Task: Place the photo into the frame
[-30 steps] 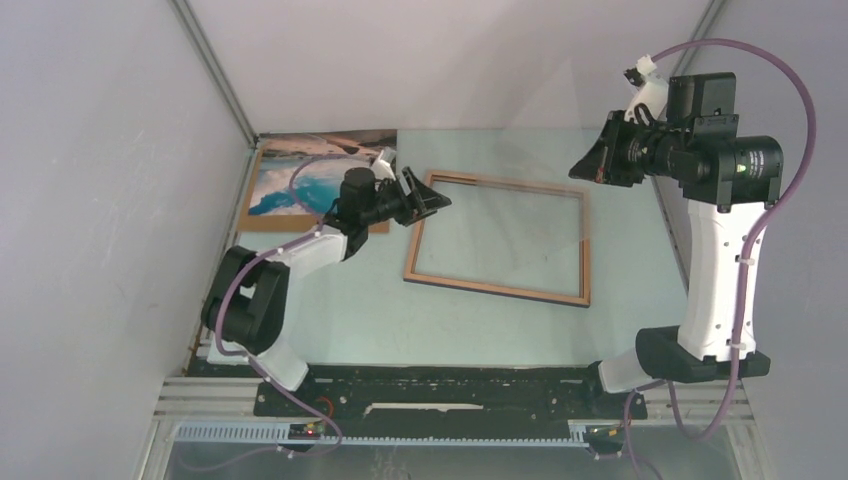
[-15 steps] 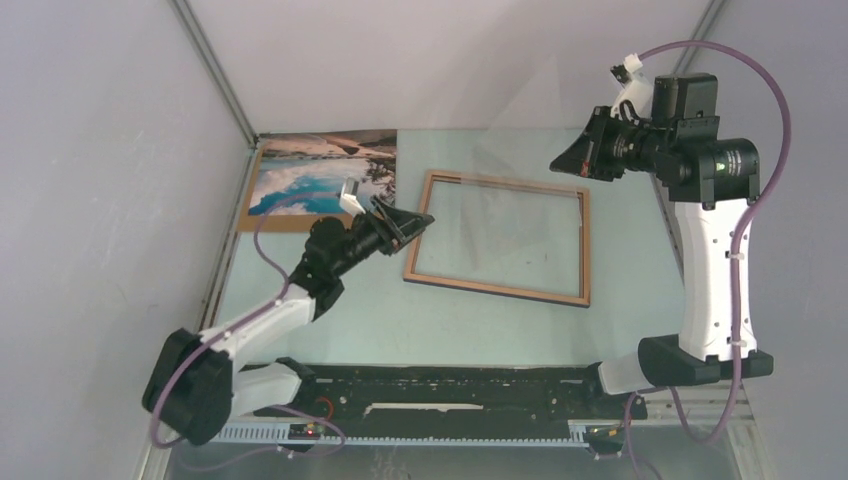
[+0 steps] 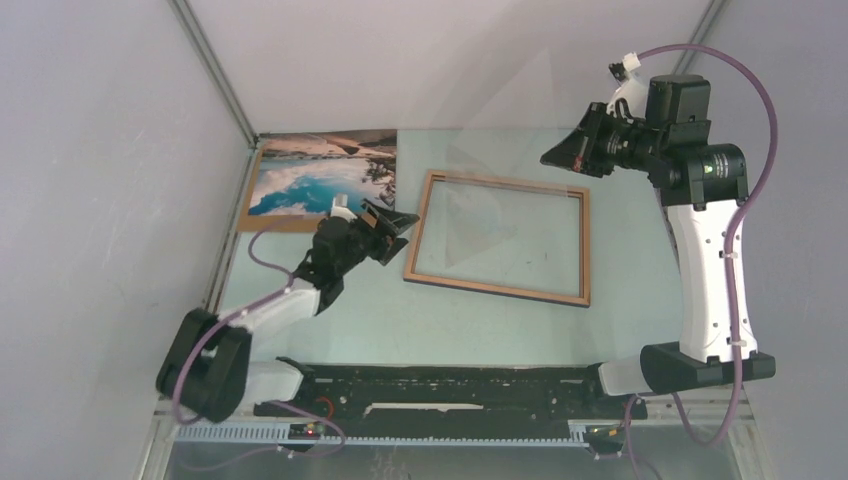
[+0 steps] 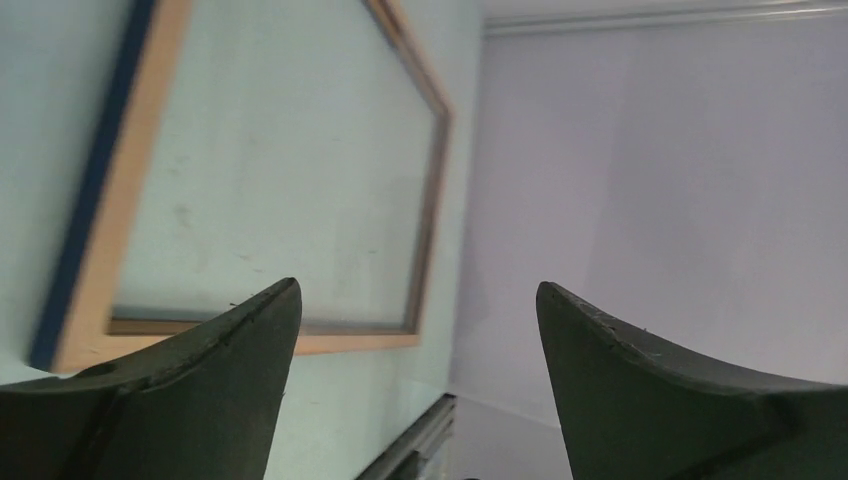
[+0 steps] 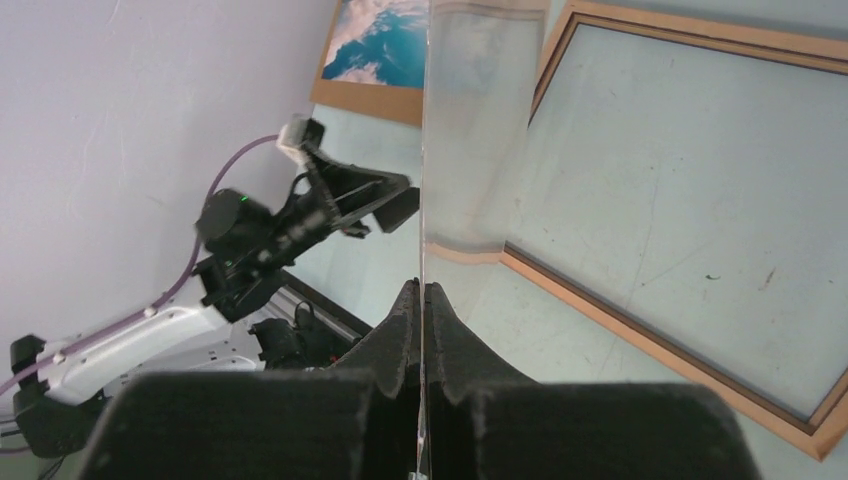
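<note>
The frame (image 3: 495,288) lies flat mid-table with its light wood face up and a navy outer edge (image 4: 150,130). My right gripper (image 3: 548,160) hangs above the frame's far right corner. It is shut (image 5: 422,285) on the edge of a clear pane (image 5: 470,130), which slants down over the frame (image 5: 640,335). The photo (image 3: 320,175), turquoise water and snow, rests face up at the back left (image 5: 385,40). My left gripper (image 3: 400,222) sits low by the frame's left rail, between photo and frame, open (image 4: 418,283) with nothing between its fingers.
A brown backing board (image 3: 270,224) lies under the photo, its edge showing along the near side. White enclosure walls close in on the left, back and right. A black and aluminium rail (image 3: 440,385) runs along the near table edge.
The left arm has swung slightly left and toward the near edge, keeping its gripper by the frame's left rail, and its jaws have widened. The right gripper has shifted slightly left with the pane.
</note>
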Tool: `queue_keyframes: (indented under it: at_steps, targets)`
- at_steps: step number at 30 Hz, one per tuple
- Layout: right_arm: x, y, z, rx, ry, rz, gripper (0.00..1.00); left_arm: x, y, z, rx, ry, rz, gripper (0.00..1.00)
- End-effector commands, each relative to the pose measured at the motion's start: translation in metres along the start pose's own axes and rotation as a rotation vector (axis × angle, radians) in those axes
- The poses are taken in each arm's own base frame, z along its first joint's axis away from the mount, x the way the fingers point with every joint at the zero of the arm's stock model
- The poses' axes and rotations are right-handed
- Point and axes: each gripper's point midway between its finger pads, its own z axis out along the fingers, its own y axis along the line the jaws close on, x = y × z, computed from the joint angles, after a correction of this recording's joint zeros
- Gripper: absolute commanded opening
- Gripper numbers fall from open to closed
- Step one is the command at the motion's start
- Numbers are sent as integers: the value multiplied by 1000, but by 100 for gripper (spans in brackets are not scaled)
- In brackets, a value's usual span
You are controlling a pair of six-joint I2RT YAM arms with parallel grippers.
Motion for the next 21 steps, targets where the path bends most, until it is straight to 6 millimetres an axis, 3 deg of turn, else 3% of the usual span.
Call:
queue_keyframes:
  at_steps: [1, 5, 7, 9, 14, 21]
  targets:
    - [-8, 25, -14, -78, -63, -39, 0, -7, -8, 32, 38, 79, 111, 90]
    - [-5, 25, -14, -72, -56, -41, 0, -11, 2, 71, 28, 100, 73, 93]
    - [-5, 25, -16, -66, -57, -45, 0, -12, -11, 89, 117, 110, 48, 97]
    - [-5, 24, -18, -58, -56, -49, 0, -14, -30, 97, 236, 94, 26, 100]
    - [-8, 25, -18, -58, -59, -54, 0, -12, -10, 123, 195, 94, 15, 100]
    - [-8, 21, -17, -44, -58, -56, 0, 6, -29, 143, 327, 139, -40, 100]
